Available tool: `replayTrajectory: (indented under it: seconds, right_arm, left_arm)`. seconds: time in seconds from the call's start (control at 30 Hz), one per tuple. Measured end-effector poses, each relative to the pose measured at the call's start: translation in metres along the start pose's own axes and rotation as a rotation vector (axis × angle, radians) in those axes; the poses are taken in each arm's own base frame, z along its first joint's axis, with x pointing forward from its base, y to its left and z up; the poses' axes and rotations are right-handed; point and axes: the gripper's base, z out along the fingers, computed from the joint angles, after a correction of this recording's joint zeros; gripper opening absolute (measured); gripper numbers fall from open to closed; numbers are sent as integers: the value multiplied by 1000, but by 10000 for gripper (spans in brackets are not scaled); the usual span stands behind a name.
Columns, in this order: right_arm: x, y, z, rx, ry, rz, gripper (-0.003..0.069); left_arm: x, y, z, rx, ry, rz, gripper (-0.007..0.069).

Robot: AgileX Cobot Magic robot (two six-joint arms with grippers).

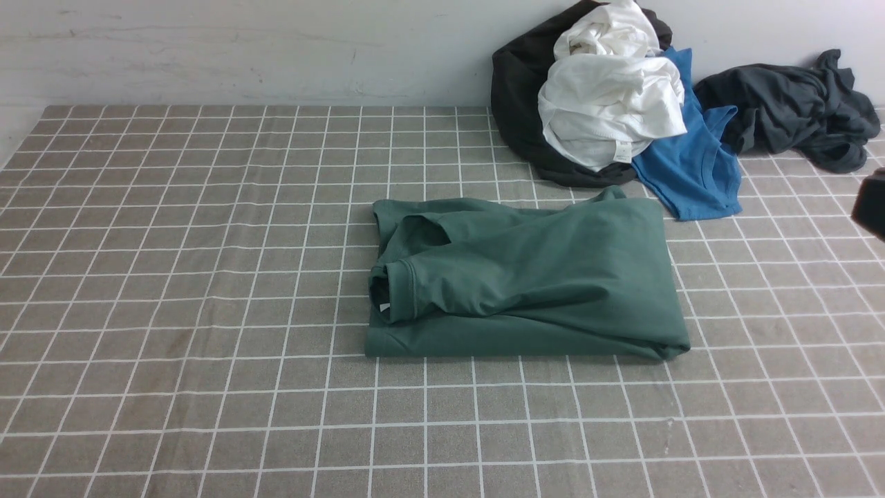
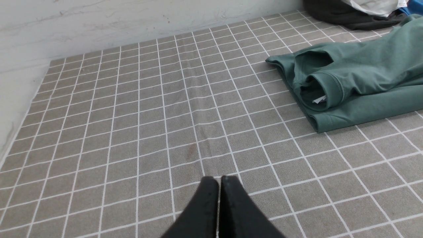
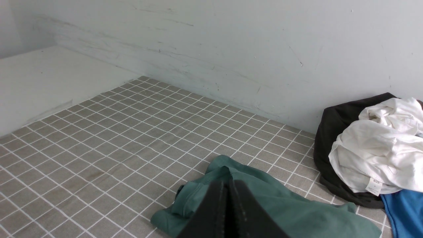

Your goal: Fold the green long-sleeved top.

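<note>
The green long-sleeved top [image 1: 532, 277] lies folded into a rough rectangle in the middle of the checked cloth, a cuffed sleeve end and white tag showing at its left side. The left wrist view shows the top [image 2: 357, 82] off to one side, well apart from my left gripper [image 2: 219, 180], which is shut and empty above bare cloth. My right gripper [image 3: 228, 183] is shut with nothing in it, held up off to the right of the top [image 3: 297, 211] without touching it. In the front view only a dark bit of the right arm [image 1: 871, 204] shows at the right edge.
A pile of clothes sits at the back right against the wall: a black garment [image 1: 518, 104], a white one [image 1: 608, 90], a blue T-shirt [image 1: 691, 159] and a dark grey garment [image 1: 795, 104]. The grey checked cloth [image 1: 207, 277] covers the table.
</note>
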Motion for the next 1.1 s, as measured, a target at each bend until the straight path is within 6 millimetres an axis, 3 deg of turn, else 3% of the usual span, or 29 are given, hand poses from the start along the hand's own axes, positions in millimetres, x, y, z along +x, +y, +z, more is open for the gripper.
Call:
replayTrajectory:
  seconds: [0.37, 0.57, 0.73, 0.77, 0.8, 0.83, 0.87, 0.97, 1.1]
  right_arm:
    - [0, 0, 0, 0, -8, 7, -14]
    - [15, 2, -8, 0, -17, 29, -14]
    - [49, -6, -29, 137, -81, 27, -14]
    - [49, -6, -30, 145, -89, 29, -14]
    - [65, -10, -35, 216, -82, 38, -14]
    - [67, -10, -36, 224, -89, 41, -14]
    - [85, -12, -40, 295, -71, 52, -14]
    - [105, -14, -44, 370, -60, 73, -14]
    - [149, -16, -50, 497, -52, 151, -14]
  left_arm:
    - [0, 0, 0, 0, 0, 0, -8]
    - [0, 0, 0, 0, -2, 0, -8]
    - [0, 0, 0, 1, -2, -1, -8]
    - [0, 0, 0, 1, -2, -1, -8]
    - [0, 0, 0, 1, -2, -1, -8]
    - [0, 0, 0, 1, -2, -1, -8]
    - [0, 0, 0, 1, -2, -1, -8]
    - [0, 0, 0, 1, -2, -1, -8]
    - [0, 0, 0, 1, -2, -2, -8]
